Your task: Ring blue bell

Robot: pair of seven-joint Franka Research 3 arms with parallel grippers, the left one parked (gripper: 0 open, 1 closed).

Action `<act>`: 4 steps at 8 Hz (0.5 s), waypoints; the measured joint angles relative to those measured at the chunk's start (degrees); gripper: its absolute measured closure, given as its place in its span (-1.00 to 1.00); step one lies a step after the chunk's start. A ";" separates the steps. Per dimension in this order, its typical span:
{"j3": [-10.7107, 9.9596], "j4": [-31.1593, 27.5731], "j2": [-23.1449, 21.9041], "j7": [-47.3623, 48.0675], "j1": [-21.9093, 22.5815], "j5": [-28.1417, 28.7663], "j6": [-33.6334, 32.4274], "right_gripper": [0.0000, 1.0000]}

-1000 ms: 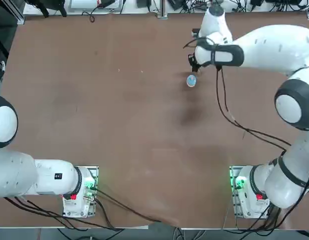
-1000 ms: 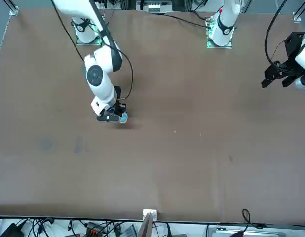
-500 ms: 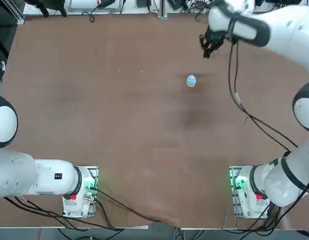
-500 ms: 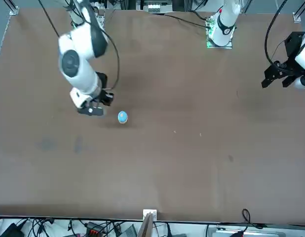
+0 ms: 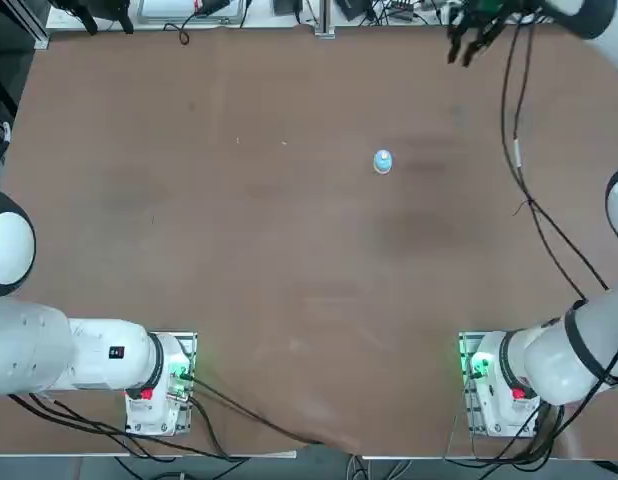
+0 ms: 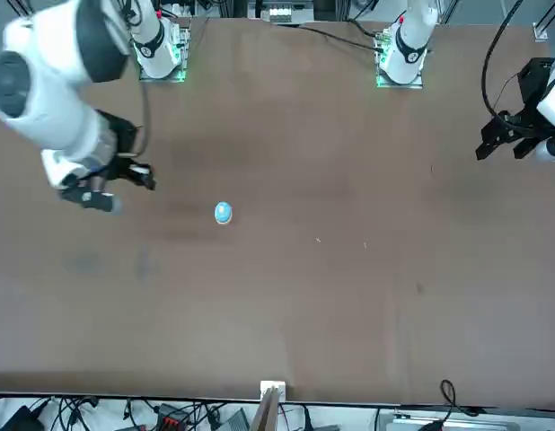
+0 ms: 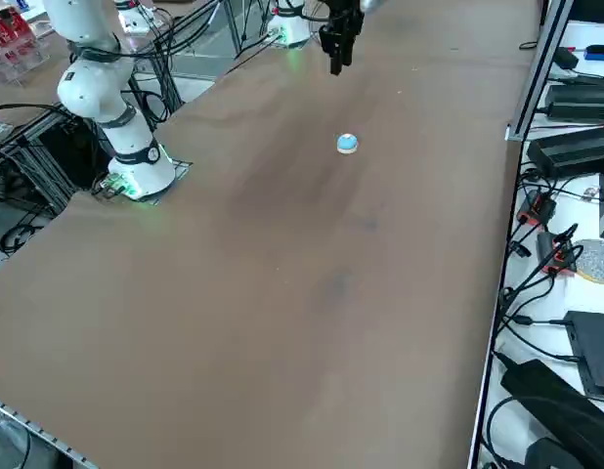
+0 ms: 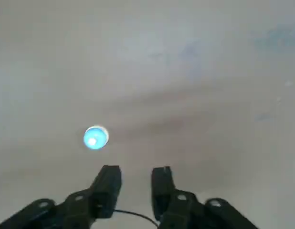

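from where i stand, taking the robot's bases as six o'clock, the table (image 5: 289, 250) is a broad matte brown sheet, with a few tiny pale specks and some faint darker smudges. past its twelve o'clock edge runs a white bench (image 7: 548, 342) loaded with black boxes (image 7: 551, 405) and tangled cables (image 7: 537, 283). the right arm's base (image 5: 504, 390) glows green at about four o'clock, and dark leads (image 5: 519, 150) loop along the arm. the blue bell (image 5: 383, 161) sits upright at about one o'clock from the middle of the table, its whitish button up, with nothing touching it. the right gripper (image 8: 137, 172) is well apart from it, towards one o'clock from the bell and high above the table; its two black fingers stand apart with nothing between them. a second ago it is right up at the bell; since then it draws away towards one o'clock, while the bell stays in its spot.
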 joint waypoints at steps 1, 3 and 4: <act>-0.41 0.89 0.06 -2.18 -2.11 -0.20 -0.36 -0.26; -2.17 2.27 0.13 -10.21 -8.26 -0.43 -0.93 -0.96; -2.82 2.51 0.18 -17.25 -12.27 -0.42 -1.14 -1.00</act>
